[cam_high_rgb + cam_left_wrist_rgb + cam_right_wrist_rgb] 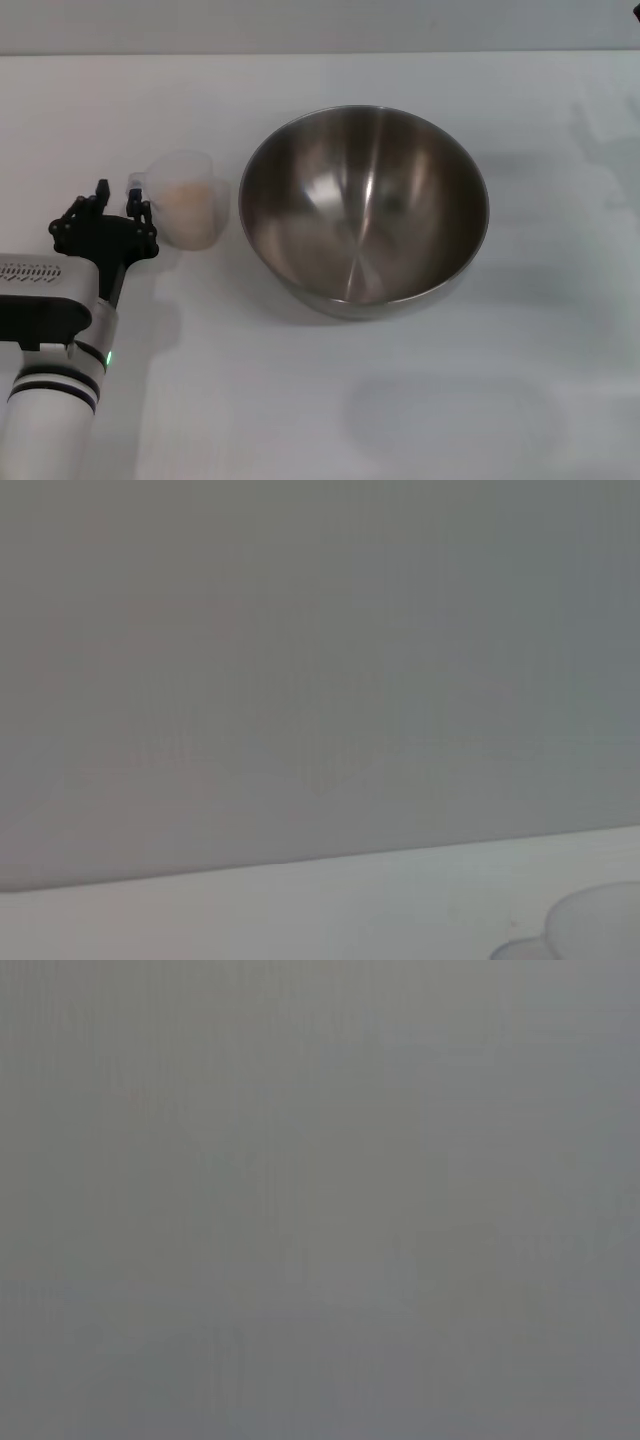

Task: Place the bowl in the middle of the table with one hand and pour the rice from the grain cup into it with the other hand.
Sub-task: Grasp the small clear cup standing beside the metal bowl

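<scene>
Head view carries nearly all the information. On the white counter the bowl sits upright close to the middle, its shiny steel inside bare of grains. At the bowl's 9 o'clock, just beside its rim but not clearly touching it, stands the grain cup, upright, clear plastic, with the rice showing as a pale beige mass inside it.

At the cup's 9 o'clock is the left gripper, reaching in from the 7 o'clock corner of the counter on its white and black arm. Its dark fingers sit at the cup's handle side, close against it. Whether they are clamped on the handle or merely open around it I cannot tell, since the linkage and the clear plastic overlap there. The cup rests on the counter, not lifted.

Left wrist view shows what the head view does not: a plain grey wall beyond the far edge of the counter, and, low in one corner, a pale rounded shape that is probably the cup's rim, too faint to be sure. None of that arm's own fingers appear in it.

Right wrist view gives only a flat grey field with nothing to pick out. The right gripper barely shows in the head view, but it is open.
</scene>
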You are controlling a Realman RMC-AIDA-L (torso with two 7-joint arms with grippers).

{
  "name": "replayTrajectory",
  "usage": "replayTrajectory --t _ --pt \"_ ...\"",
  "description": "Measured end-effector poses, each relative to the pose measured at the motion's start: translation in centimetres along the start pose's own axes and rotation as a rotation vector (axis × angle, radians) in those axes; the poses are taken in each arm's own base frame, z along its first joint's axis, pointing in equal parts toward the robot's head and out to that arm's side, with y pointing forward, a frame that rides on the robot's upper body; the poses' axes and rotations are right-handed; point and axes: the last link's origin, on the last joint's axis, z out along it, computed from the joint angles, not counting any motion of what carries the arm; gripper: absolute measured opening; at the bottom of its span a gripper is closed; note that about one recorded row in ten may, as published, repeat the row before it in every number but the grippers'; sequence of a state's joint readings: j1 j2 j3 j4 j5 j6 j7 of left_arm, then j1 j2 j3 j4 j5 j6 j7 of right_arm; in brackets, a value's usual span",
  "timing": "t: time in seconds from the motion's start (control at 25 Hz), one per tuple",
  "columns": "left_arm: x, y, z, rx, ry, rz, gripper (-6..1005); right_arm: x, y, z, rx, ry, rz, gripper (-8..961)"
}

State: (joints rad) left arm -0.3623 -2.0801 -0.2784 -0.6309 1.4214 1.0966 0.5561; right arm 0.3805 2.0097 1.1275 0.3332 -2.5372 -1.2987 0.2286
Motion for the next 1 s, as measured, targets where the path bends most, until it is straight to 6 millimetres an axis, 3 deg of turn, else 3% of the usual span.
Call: replayTrajectory --t 0.4,0.68,0.84,1.0 --pt "-0.4 -0.6 0.4 -0.019 -0.002 -0.065 98 0.0 -0.1 -0.3 0.005 0.000 0.002 793" --pt "0.4 -0.6 0.2 -0.027 0.057 -0.049 16 0.0 -0.1 -0.3 0.005 -0.001 0.003 793" --pt "1.6 -0.6 0.0 -0.024 0.147 -0.009 16 0.0 0.0 -0.3 0.004 -0.003 0.003 793" --pt "4.1 0.0 0.4 -0.020 0.289 0.172 16 -0.3 0.0 -0.1 0.001 -0.020 -0.005 793"
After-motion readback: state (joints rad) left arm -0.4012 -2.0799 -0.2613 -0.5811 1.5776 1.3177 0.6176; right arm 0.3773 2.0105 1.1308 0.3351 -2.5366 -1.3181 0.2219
